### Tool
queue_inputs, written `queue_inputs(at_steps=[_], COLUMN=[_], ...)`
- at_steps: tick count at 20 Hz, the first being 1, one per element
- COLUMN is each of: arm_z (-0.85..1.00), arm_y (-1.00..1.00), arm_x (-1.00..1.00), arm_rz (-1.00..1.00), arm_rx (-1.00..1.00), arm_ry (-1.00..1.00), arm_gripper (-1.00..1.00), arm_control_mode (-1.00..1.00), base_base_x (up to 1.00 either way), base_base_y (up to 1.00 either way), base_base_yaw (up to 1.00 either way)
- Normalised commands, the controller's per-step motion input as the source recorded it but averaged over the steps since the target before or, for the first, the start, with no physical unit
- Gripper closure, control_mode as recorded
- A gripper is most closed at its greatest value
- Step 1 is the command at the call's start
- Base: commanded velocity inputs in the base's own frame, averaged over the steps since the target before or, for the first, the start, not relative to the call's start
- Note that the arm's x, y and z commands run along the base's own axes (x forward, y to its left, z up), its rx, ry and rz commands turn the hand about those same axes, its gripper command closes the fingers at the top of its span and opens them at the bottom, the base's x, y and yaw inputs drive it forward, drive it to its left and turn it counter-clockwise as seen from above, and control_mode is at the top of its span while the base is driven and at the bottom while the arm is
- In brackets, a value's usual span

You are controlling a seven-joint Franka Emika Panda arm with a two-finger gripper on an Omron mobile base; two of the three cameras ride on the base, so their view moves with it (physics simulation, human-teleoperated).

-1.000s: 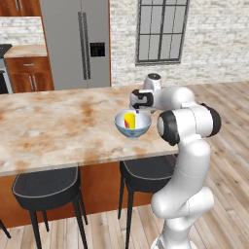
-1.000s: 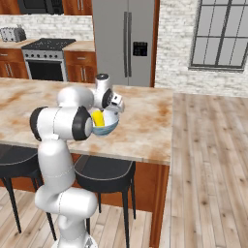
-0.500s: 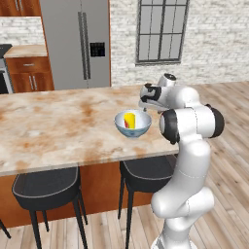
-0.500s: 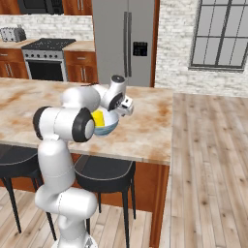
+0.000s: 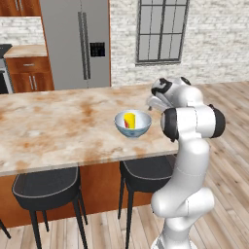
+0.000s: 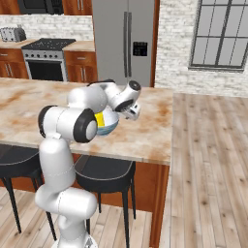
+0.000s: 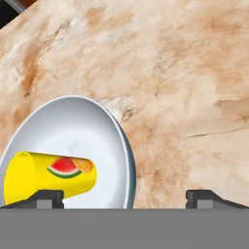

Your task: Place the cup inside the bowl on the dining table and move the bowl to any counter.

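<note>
Hand (image 7: pixel 124 197) spread wide, holding nothing, above the beige rust-veined marble table (image 7: pixel 185 87). Small yellow cup (image 7: pixel 48 177) with a watermelon print lies on its side inside the round pale blue-grey bowl (image 7: pixel 85 129), white within. In the hand view, one fingertip (image 7: pixel 44 198) overlaps the cup and the bowl rim sits between both tips. Bare marble beyond and beside the bowl; table's end edge (image 6: pixel 170 126) is close by.

Yellow cup (image 7: pixel 48 176) inside bowl (image 7: pixel 104 131); bowl on dining table (image 5: pixel 53 131)
</note>
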Motion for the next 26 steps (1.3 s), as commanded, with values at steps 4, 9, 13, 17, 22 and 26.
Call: queue_inputs(at_steps=[4, 9, 13, 17, 22, 26], arm_z=[0.00, -0.08, -0.07, -0.12, -0.17, -0.14], arm_y=[0.00, 0.04, 0.21, 0.23, 0.06, 0.03], arm_x=[0.00, 0.00, 0.00, 0.00, 0.02, 0.01], arm_rz=[0.00, 0.00, 0.00, 0.00, 0.00, 0.00], arm_rx=[0.05, 0.00, 0.00, 0.00, 0.00, 0.00], arm_ry=[0.00, 0.01, 0.03, 0.03, 0.03, 0.04], arm_gripper=[-1.00, -1.00, -1.00, -1.00, -1.00, -1.00], arm_control_mode=[-1.00, -1.00, -1.00, -1.00, -1.00, -1.00], base_base_x=[0.00, 0.00, 0.00, 0.00, 0.00, 0.00], base_base_y=[0.00, 0.00, 0.00, 0.00, 0.00, 0.00], base_base_yaw=[0.00, 0.00, 0.00, 0.00, 0.00, 0.00])
